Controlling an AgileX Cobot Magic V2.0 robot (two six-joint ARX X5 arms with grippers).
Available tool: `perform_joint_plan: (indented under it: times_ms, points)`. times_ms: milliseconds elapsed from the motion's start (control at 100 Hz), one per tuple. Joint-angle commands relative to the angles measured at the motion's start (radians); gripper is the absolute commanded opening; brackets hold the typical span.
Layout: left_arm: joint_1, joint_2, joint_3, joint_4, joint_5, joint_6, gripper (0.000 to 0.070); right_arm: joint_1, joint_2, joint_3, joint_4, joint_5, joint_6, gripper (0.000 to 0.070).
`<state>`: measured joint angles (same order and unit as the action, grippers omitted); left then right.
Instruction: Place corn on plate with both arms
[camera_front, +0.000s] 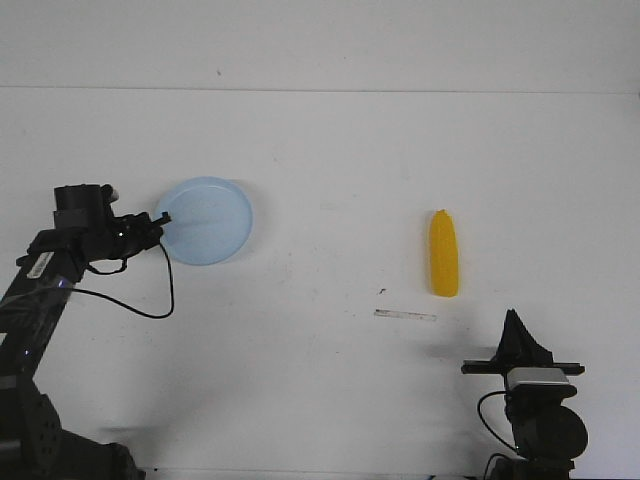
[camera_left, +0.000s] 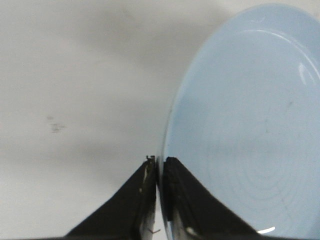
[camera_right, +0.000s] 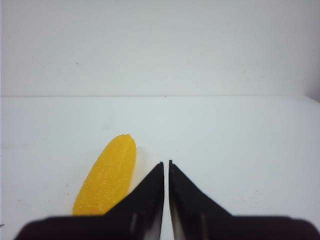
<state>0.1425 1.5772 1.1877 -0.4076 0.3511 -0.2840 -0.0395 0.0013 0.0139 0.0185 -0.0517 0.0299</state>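
The pale blue plate (camera_front: 207, 220) lies at the table's left. My left gripper (camera_front: 160, 219) is shut on the plate's left rim; in the left wrist view the rim (camera_left: 167, 130) runs between the two black fingers of the left gripper (camera_left: 159, 161). The yellow corn (camera_front: 444, 253) lies on the table right of centre, narrow end pointing away. My right gripper (camera_front: 515, 318) sits near the front edge, nearer than the corn and to its right, shut and empty. In the right wrist view the corn (camera_right: 107, 174) lies beside the shut right gripper (camera_right: 166, 162).
A thin pale strip (camera_front: 405, 315) and a small dark speck (camera_front: 381, 291) lie on the white table between the corn and the front edge. The left arm's black cable (camera_front: 150, 300) loops over the table by the plate.
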Motion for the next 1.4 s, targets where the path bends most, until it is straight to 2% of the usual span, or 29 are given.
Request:
perform_joint_plan:
  times_ms: [0, 160, 310, 530, 710, 800, 860, 1080, 1180, 1210, 1300, 1390]
  points:
    - [-0.050, 0.018, 0.011, -0.010, 0.010, -0.030, 0.0000, 0.002, 0.000, -0.002, 0.011, 0.000, -0.005, 0.0015]
    - [-0.222, 0.027, 0.011, 0.002, 0.001, -0.050, 0.0000, 0.002, 0.000, -0.002, 0.011, 0.000, -0.005, 0.0015]
    - [-0.381, 0.048, 0.011, 0.026, -0.084, -0.090, 0.0000, 0.002, 0.000, -0.002, 0.011, 0.000, -0.005, 0.0015]
    - [-0.510, 0.129, 0.011, 0.057, -0.091, -0.126, 0.0001, 0.002, 0.000, -0.002, 0.011, 0.000, -0.005, 0.0015]
    - [-0.528, 0.168, 0.011, 0.057, -0.089, -0.148, 0.0013, 0.002, 0.000, -0.002, 0.011, 0.000, -0.005, 0.0015]
    - [-0.531, 0.167, 0.011, 0.062, -0.089, -0.148, 0.0135, 0.002, 0.000, -0.002, 0.011, 0.000, -0.005, 0.0015]
    - [-0.531, 0.162, 0.011, 0.064, -0.089, -0.148, 0.0174, 0.002, 0.000, -0.002, 0.011, 0.000, -0.005, 0.0015]
    - [-0.526, 0.058, 0.011, 0.079, -0.094, -0.142, 0.0170, 0.002, 0.000, -0.002, 0.011, 0.000, -0.005, 0.0015]
    - [-0.505, -0.015, 0.009, 0.099, -0.103, -0.108, 0.0151, 0.002, 0.000, -0.002, 0.011, 0.000, -0.005, 0.0015]
    - [-0.499, -0.039, 0.006, 0.104, -0.116, -0.090, 0.0136, 0.002, 0.000, -0.002, 0.011, 0.000, -0.005, 0.0015]
    - [-0.486, -0.108, -0.012, 0.127, -0.181, -0.027, 0.0028, 0.002, 0.000, -0.002, 0.011, 0.000, -0.005, 0.0015]
    - [-0.469, -0.180, -0.047, 0.158, -0.258, 0.038, 0.0028, 0.002, 0.000, -0.002, 0.011, 0.000, -0.005, 0.0015]
